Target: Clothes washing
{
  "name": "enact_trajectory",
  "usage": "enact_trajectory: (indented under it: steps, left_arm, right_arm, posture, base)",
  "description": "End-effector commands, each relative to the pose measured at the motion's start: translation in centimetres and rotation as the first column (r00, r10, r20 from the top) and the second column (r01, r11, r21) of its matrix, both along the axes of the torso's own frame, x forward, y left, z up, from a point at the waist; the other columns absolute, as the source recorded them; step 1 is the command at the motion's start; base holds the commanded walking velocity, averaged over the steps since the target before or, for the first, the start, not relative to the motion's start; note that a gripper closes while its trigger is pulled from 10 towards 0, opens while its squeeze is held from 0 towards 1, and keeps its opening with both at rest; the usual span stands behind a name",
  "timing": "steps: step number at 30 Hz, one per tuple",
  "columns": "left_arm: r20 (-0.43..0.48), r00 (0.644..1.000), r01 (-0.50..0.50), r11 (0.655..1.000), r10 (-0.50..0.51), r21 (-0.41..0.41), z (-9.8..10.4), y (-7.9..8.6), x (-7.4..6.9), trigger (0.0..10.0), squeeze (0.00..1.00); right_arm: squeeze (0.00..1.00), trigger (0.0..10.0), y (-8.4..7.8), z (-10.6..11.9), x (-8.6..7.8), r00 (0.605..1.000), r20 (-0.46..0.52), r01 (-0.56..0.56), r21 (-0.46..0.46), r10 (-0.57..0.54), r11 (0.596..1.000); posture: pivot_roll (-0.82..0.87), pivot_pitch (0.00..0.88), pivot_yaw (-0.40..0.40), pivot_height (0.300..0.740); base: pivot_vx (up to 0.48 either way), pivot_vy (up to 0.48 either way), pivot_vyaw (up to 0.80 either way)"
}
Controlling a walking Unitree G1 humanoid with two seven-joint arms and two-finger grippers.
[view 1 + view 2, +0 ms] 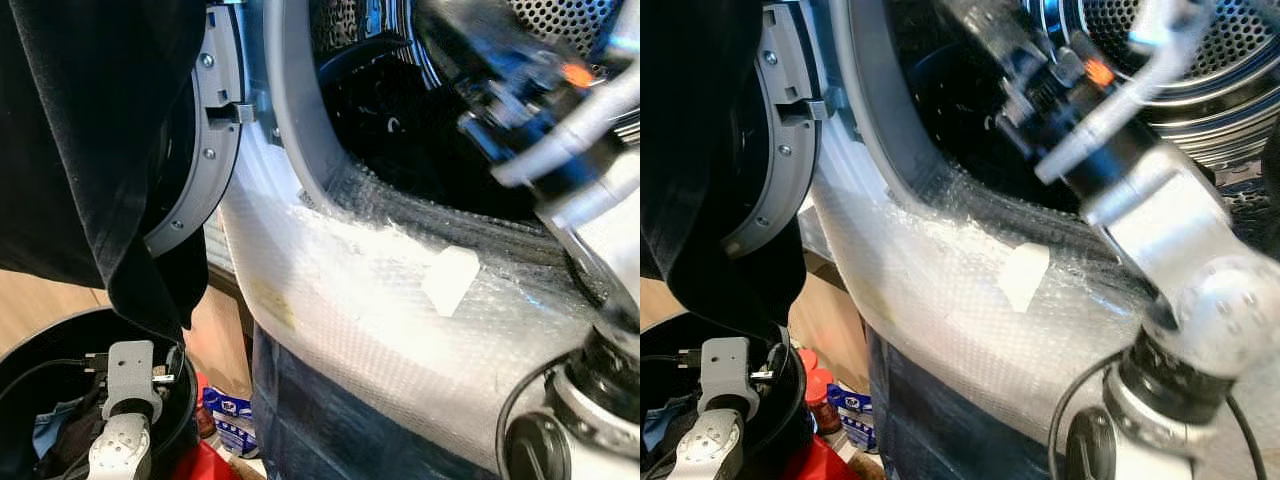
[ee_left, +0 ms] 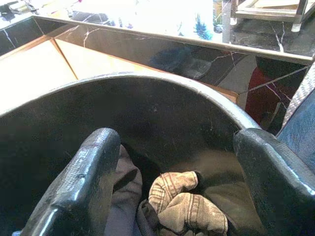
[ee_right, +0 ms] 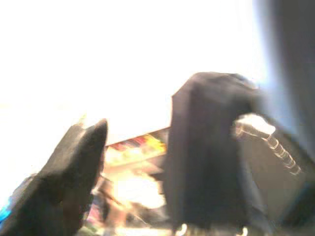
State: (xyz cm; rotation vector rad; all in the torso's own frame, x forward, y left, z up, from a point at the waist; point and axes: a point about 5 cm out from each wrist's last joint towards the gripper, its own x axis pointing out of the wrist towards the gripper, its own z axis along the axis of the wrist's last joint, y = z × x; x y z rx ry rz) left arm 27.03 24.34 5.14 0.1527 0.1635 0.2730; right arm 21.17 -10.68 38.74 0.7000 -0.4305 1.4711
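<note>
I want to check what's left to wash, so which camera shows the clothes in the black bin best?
The left wrist view: it looks into the black bin at the clothes. Both eye views catch just some of them beside the left gripper.

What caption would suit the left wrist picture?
Open left pincer poised over a round black plastic basket holding a crumpled beige garment.
</note>
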Motion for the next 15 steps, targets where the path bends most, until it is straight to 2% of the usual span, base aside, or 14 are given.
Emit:
enact_trajectory:
  steps: [1,2,3,5,8,10,12,14,15]
  left_arm:
    - [-0.105,0.994,0.031,0.999,-0.032,-0.007,-2.1,-0.6,-1.0,10.0,0.00]
    - [-0.105,0.994,0.031,0.999,-0.032,-0.007,-2.1,-0.6,-1.0,10.0,0.00]
    - [-0.106,0.994,0.032,0.999,-0.032,-0.007,-2.1,-0.6,-1.0,10.0,0.00]
    - [-0.107,0.994,0.033,0.999,-0.033,-0.007,-2.1,-0.7,-1.0,10.0,0.00]
    - [-0.108,0.993,0.040,0.999,-0.040,-0.004,-2.2,-0.8,-1.0,10.0,0.00]
    - [-0.106,0.994,0.040,0.999,-0.040,-0.002,-2.1,-0.8,-1.0,10.0,0.00]
    - [-0.106,0.994,0.040,0.999,-0.039,-0.001,-2.1,-0.8,-1.0,10.0,0.00]
    - [-0.104,0.994,0.037,0.999,-0.037,0.000,-2.1,-0.8,-1.1,10.0,0.00]
    - [-0.104,0.994,0.036,0.999,-0.036,0.000,-2.1,-0.7,-1.1,10.0,0.00]
  right_arm:
    - [0.00,10.0,-0.6,-0.2,-1.2,0.995,0.035,-0.092,0.044,0.090,0.995]
    - [0.00,10.0,-0.6,-0.2,-1.2,0.995,0.035,-0.092,0.044,0.090,0.995]
    - [0.00,10.0,-0.8,-1.4,-1.2,0.995,0.026,-0.097,0.044,0.096,0.994]
    - [0.00,10.0,-0.8,-2.2,-1.2,0.995,0.017,-0.095,0.034,0.095,0.995]
    - [0.00,10.0,-0.6,-5.2,-2.5,0.981,0.014,-0.191,-0.030,0.192,0.981]
    - [0.00,10.0,-0.4,-5.9,-3.5,0.965,0.022,-0.260,-0.023,0.261,0.965]
    - [0.00,10.0,-0.4,-6.0,-3.8,0.958,0.016,-0.285,-0.018,0.285,0.958]
    - [0.00,10.0,-0.4,-6.7,-4.1,0.951,0.001,-0.309,-0.038,0.309,0.950]
    - [0.00,10.0,-0.2,-7.4,-4.1,0.949,-0.023,-0.316,-0.077,0.315,0.946]
  posture:
    - [-0.11,0.022,-0.034,0.740]
    - [-0.11,0.022,-0.034,0.740]
    - [-0.11,0.022,-0.034,0.740]
    - [-0.11,0.022,-0.034,0.740]
    - [-0.10,0.021,-0.037,0.740]
    - [-0.09,0.024,-0.037,0.740]
    - [-0.09,0.024,-0.038,0.740]
    - [-0.09,0.024,-0.038,0.740]
    - [-0.09,0.024,-0.040,0.740]
  base:
    - [0.000,0.000,0.00]
    - [0.000,0.000,0.00]
    - [0.000,0.000,0.00]
    - [0.000,0.000,0.00]
    - [0.000,0.000,0.00]
    - [0.000,0.000,0.00]
    - [0.000,0.000,0.00]
    - [0.000,0.000,0.00]
    - [0.000,0.000,0.00]
